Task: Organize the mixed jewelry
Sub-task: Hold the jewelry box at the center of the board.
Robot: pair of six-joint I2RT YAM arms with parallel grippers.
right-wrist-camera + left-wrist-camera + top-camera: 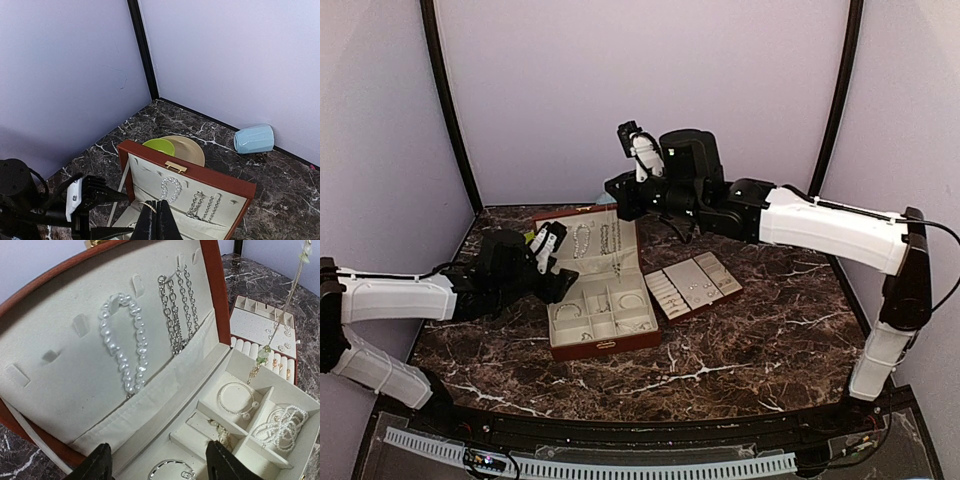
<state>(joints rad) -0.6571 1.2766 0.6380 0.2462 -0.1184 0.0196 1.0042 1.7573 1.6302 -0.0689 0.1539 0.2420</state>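
Note:
The reddish-brown case (604,346) lies open, and the mixed jewelry is spread through it. A pearl strand (122,340) and silver chains (177,310) hang on the lid. A thin bangle (237,400), a bundle of bead strands (280,425) and another bangle (170,470) lie in the compartments. My left gripper (160,470) is open just above the near compartments, with nothing between its fingers. My right gripper (159,220) is raised high over the case, shut on a thin gold chain (150,205). That chain with green beads (263,355) dangles down over the compartments.
A separate cream insert tray (692,285) with small rings and earrings lies right of the case. Behind the lid stand a green bowl (160,146) and a beige plate (190,150). A pale blue cup (254,138) lies on its side near the back wall.

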